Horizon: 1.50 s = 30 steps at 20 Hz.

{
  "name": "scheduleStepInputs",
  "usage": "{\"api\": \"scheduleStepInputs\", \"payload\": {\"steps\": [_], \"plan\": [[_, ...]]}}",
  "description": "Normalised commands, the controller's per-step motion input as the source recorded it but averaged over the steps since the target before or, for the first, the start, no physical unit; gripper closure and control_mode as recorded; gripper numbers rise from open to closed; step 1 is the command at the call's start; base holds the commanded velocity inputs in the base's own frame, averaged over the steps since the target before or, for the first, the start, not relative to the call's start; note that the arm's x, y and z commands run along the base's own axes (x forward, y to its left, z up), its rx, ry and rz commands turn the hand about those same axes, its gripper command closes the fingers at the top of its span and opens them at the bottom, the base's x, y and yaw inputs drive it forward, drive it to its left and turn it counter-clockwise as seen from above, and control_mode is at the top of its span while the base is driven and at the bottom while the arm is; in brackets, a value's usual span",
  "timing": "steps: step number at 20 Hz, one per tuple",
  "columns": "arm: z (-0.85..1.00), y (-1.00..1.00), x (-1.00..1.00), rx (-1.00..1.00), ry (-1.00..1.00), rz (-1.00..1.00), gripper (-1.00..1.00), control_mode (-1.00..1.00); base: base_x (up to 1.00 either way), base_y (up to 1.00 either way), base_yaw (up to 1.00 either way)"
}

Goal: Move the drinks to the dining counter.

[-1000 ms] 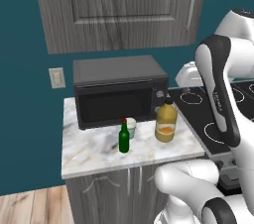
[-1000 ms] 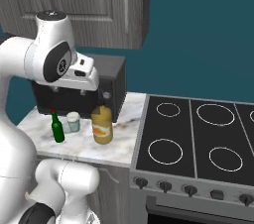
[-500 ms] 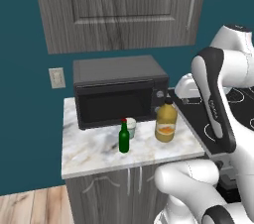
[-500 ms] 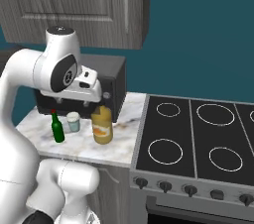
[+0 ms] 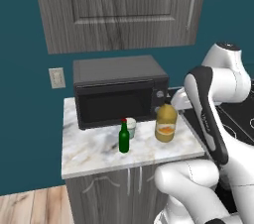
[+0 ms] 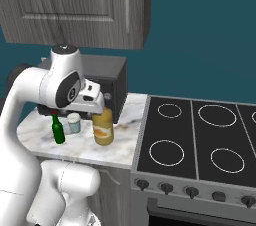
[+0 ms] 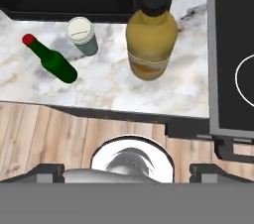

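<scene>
— Where are the drinks placed, and what is seen of the gripper [image 7: 127,168]?

— A squat amber jug with a black cap [image 7: 151,39] is shown at upper centre of the hand view, upright on a small white-and-grey veined marble worktop [image 7: 114,89], close in front of a black microwave oven [image 5: 116,91]. A small dark-green glass bottle with a red cap [image 7: 52,62] is seen at upper left, with a small white cup [image 7: 82,34] between the two. The gripper is held above them with its jaws spread wide and nothing between them.

— How is the jug expected to handle?

— It is judged rigid, smooth and fairly heavy if full. Its belly may be too broad for the jaws, so a hold at the narrower neck under the cap is thought safer. The green bottle is judged light and easily tipped; its body would be taken low.
</scene>
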Motion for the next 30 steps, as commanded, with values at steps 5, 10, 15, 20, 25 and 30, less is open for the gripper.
{"api": "scheduleStepInputs", "payload": {"steps": [5,10,15,20,25,30], "plan": [[-0.14,0.0,0.33,-0.06,-0.05,0.04,-1.0,-1.0,0.0,0.0,0.0],[-0.12,-0.02,0.13,-0.01,-0.08,0.04,-1.0,-1.0,0.0,0.0,0.0],[-0.21,-0.02,0.02,0.0,-0.14,0.02,-1.0,-1.0,0.0,0.0,0.0],[-0.05,0.0,0.01,0.0,-0.18,0.0,-1.0,-1.0,0.0,0.0,0.0],[0.0,0.0,0.11,0.0,-0.11,0.0,-1.0,-1.0,0.0,0.0,0.0],[0.0,0.0,0.18,0.0,-0.02,0.0,-1.0,-1.0,0.0,0.0,0.0]]}}
